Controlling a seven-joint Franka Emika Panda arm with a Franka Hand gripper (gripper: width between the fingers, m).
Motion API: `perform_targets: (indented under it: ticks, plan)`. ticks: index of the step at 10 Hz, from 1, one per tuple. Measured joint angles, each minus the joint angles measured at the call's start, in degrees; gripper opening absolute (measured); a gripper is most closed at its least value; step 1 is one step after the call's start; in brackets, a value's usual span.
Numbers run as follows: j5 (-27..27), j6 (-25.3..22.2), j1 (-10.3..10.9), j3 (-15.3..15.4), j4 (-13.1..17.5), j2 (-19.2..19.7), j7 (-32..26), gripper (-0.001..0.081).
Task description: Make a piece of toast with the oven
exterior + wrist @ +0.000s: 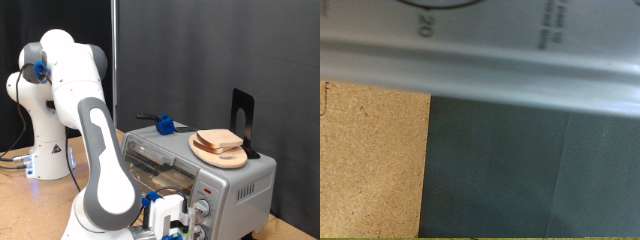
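Nearest the exterior camera we find the hand [168, 222], low at the bottom edge of that view and set against the front panel of the oven [200, 170], just beside its knobs [205, 208]. We cannot tell how far the fingers are parted, and no picture shows anything held between them. The wrist view confirms the closeness: it is filled by a band of silver oven panel [500, 70] bearing part of a dial scale marked "20", with the wooden table [370, 165] and a dark surface beyond.

We judge the task to be at an early stage. The two pieces of toast [220, 140] rest on a round light-wood board [222, 153] on top of the oven, toward the exterior view's right, not on the rack inside. The glass door [155, 160] appears to be closed, although its exact angle is hard to read. Loading the bread remains undone.

Relative to the hand, the bread lies higher and further toward the exterior view's right, well apart, with the oven body between them.
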Motion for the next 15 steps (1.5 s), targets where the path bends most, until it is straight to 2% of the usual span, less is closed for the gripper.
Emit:
perform_targets:
  ticks: [1, 3, 7, 15]
  plan:
    - [0.0, 0.4, 0.1, 0.0, -0.4, -0.3, 0.0, 0.0091]
    - [0.6, 0.7, 0.1, 0.1, -1.0, -0.7, -2.1, 0.0093]
    - [3.6, 0.5, -0.1, 0.3, -2.8, -1.1, -12.8, 0.0093]
    - [9.0, -1.8, -1.1, 1.1, -4.9, -0.7, -28.4, 0.0095]
